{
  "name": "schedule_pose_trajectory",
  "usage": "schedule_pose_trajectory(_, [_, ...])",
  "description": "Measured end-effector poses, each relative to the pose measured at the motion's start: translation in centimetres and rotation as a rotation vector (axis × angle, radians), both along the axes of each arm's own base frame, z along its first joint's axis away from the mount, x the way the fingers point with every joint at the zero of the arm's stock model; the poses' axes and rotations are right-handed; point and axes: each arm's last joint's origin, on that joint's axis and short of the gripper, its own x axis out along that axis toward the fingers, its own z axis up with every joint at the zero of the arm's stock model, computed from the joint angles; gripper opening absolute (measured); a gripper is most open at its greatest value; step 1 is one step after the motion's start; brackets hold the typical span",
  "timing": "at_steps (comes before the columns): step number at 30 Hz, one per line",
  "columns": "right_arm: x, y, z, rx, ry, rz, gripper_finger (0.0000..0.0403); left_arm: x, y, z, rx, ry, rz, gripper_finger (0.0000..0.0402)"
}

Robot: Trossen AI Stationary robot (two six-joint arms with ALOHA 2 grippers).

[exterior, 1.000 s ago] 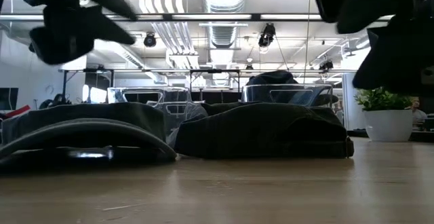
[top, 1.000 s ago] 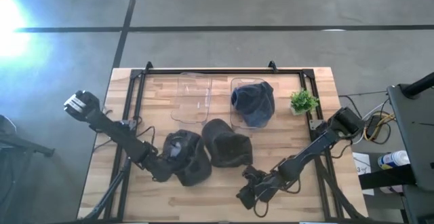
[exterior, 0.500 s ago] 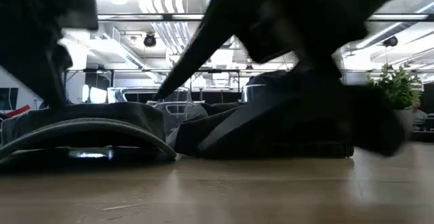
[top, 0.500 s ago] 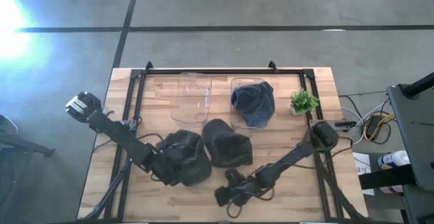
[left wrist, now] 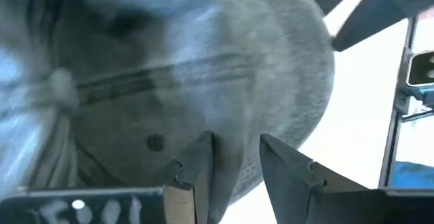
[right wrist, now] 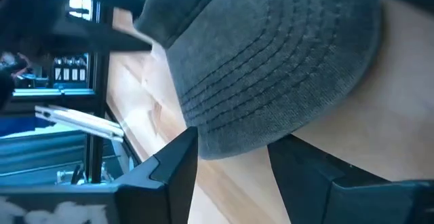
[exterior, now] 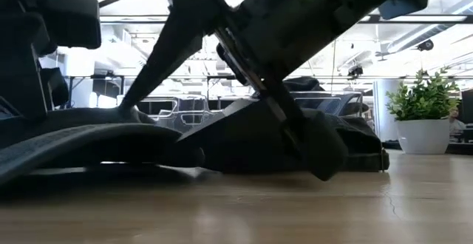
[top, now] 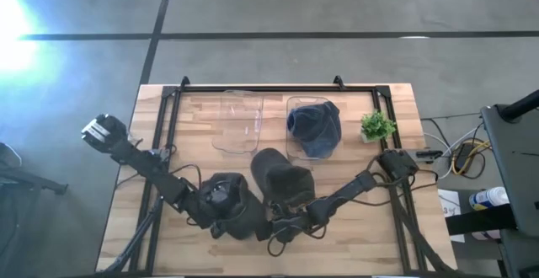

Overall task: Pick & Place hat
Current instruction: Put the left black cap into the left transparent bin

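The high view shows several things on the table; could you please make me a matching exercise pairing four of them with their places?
Things:
1. blue hat
2. potted plant
3. empty clear bin
4. left gripper

Places:
A. near the table's right edge
B. at the dark hat on the front left
C. inside the right clear bin
D. left of the bin holding a hat

Pairs: 1-C, 2-A, 3-D, 4-B

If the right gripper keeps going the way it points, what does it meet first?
Most likely the stitched brim of the dark hat: it lies just ahead of the open right gripper, though depth is hard to judge.
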Motion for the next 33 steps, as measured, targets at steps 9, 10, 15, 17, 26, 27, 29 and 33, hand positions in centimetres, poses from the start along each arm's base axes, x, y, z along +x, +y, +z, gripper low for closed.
schedule_pose_trajectory(9, [0.1, -0.1, 0.0, -0.037, -0.001, 0.039, 0.0173, 0.7, -0.5, 0.9, -0.022, -0.097, -0.038, 0.0117])
schedule_pose_trajectory(10, [0.1, -0.1, 0.1, -0.047, -0.006, 0.050, 0.0173, 0.8, -0.6, 1.0, -0.026, -0.108, -0.043, 0.0117])
schedule_pose_trajectory(15, [0.1, 0.1, 0.2, -0.103, -0.020, 0.101, 0.0168, 1.1, -0.7, 1.4, -0.034, -0.141, -0.056, 0.0117])
schedule_pose_trajectory(17, [0.1, 0.1, 0.2, -0.118, -0.023, 0.112, 0.0167, 1.1, -0.8, 1.5, -0.042, -0.141, -0.048, 0.0117])
schedule_pose_trajectory(26, [0.1, 0.1, 0.3, -0.171, -0.030, 0.146, 0.0144, 1.5, -1.0, 2.3, -0.072, -0.157, -0.030, 0.0117])
schedule_pose_trajectory(27, [0.1, 0.1, 0.3, -0.174, -0.031, 0.147, 0.0139, 1.5, -1.1, 2.3, -0.072, -0.158, -0.029, 0.0117])
schedule_pose_trajectory(29, [0.1, 0.1, 0.3, -0.177, -0.032, 0.149, 0.0128, 1.5, -1.1, 2.4, -0.073, -0.159, -0.029, 0.0117])
schedule_pose_trajectory(33, [0.1, 0.1, 0.4, -0.184, -0.036, 0.155, 0.0105, 1.5, -1.1, 2.4, -0.075, -0.160, -0.028, 0.0117])
